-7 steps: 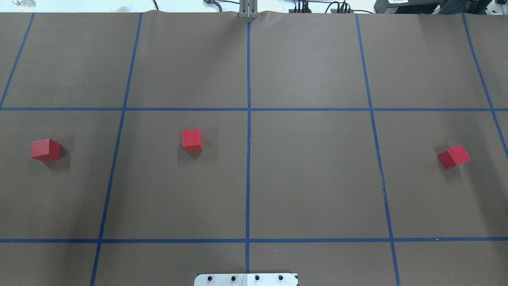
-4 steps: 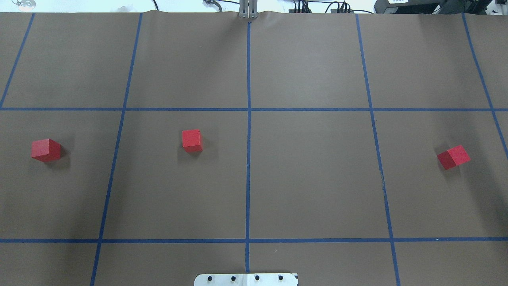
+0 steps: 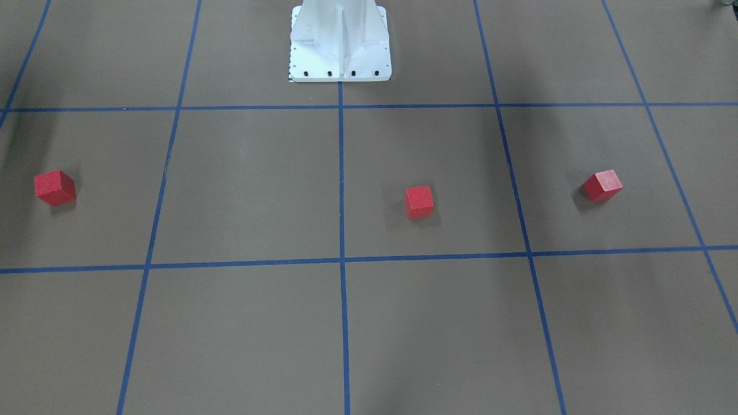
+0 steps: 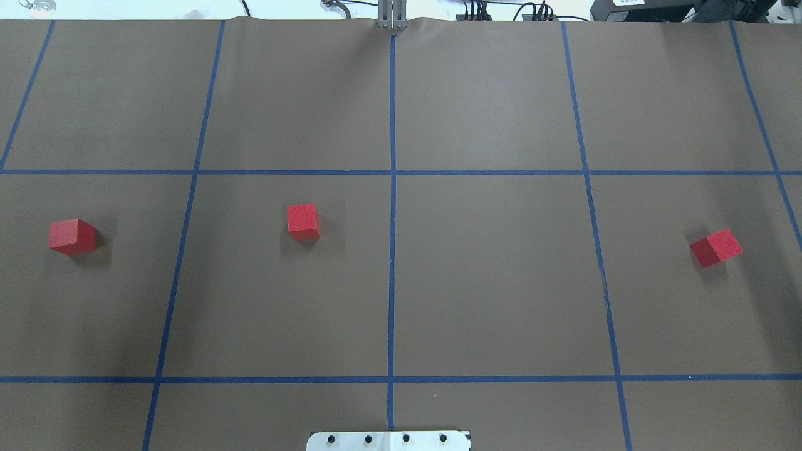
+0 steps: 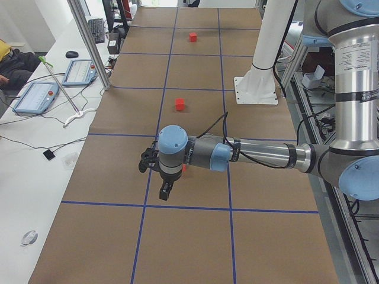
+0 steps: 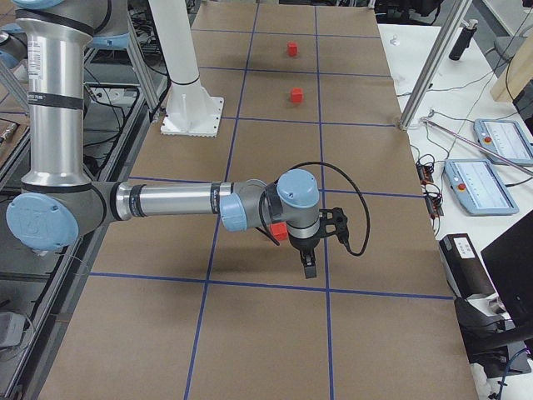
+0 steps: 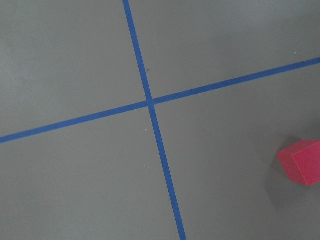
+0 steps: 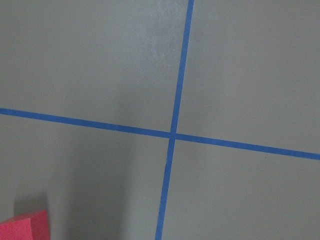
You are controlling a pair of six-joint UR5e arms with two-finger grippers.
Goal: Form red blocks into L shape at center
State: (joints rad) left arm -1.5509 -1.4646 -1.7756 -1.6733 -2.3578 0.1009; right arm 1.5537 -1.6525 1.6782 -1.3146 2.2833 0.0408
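Observation:
Three red blocks lie apart on the brown surface: one far left (image 4: 72, 236), one left of the middle line (image 4: 303, 222), one far right (image 4: 716, 247). The center (image 4: 392, 275) holds no block. Neither arm shows in the overhead or front views. In the exterior left view my left gripper (image 5: 166, 192) hangs over the tape beside the left block (image 5: 185, 168), which its wrist half hides. In the exterior right view my right gripper (image 6: 309, 265) hangs beside the right block (image 6: 280, 231). I cannot tell whether either is open or shut. Each wrist view catches a block at its edge (image 7: 302, 162) (image 8: 25, 227).
The white robot base plate (image 4: 388, 440) sits at the near middle edge, its pedestal (image 3: 340, 40) rising from it. Blue tape lines grid the surface. Side benches carry tablets (image 5: 35, 97) (image 6: 491, 179), cables and aluminium posts.

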